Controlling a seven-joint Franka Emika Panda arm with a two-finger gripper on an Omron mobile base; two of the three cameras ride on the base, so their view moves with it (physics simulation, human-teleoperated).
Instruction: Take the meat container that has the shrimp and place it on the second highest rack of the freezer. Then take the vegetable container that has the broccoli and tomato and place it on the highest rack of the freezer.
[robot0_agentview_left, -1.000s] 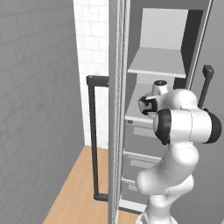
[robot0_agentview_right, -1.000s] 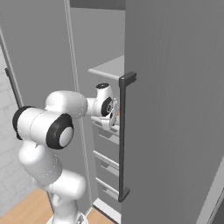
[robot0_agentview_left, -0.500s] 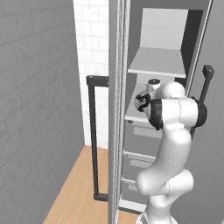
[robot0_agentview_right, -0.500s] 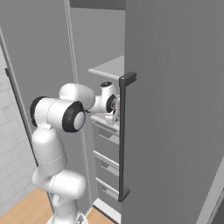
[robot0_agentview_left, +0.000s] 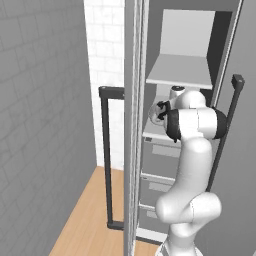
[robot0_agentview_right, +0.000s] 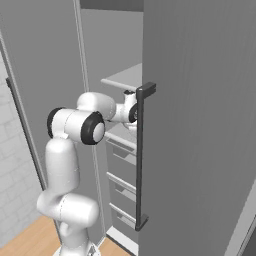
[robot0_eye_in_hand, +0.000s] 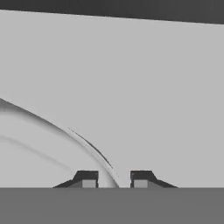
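The freezer (robot0_agentview_left: 185, 50) stands open, and my arm reaches in at the height of the second highest rack (robot0_agentview_left: 154, 134), below the highest rack (robot0_agentview_left: 181, 74). From the right side both boards show too, the highest rack (robot0_agentview_right: 124, 78) and the second highest rack (robot0_agentview_right: 120, 134). My gripper (robot0_eye_in_hand: 114, 179) points at the freezer's pale back wall. The curved light-grey rim of the meat container (robot0_eye_in_hand: 43, 144) runs down between the fingertips (robot0_eye_in_hand: 89, 179), which stand a little apart from it. The shrimp is hidden. The vegetable container is out of view.
The open freezer door with its long black bar handle (robot0_agentview_left: 106, 160) stands left of the arm. The neighbouring door's black handle (robot0_agentview_right: 140, 155) hangs close in front of my hand. Grey drawer fronts (robot0_agentview_left: 160, 165) lie below the shelves. Wooden floor (robot0_agentview_left: 85, 220) lies lower left.
The elbow has swung up and in, so the arm now stands more upright at the shelf. The hand has moved deeper in over the second board and its fingers have parted slightly.
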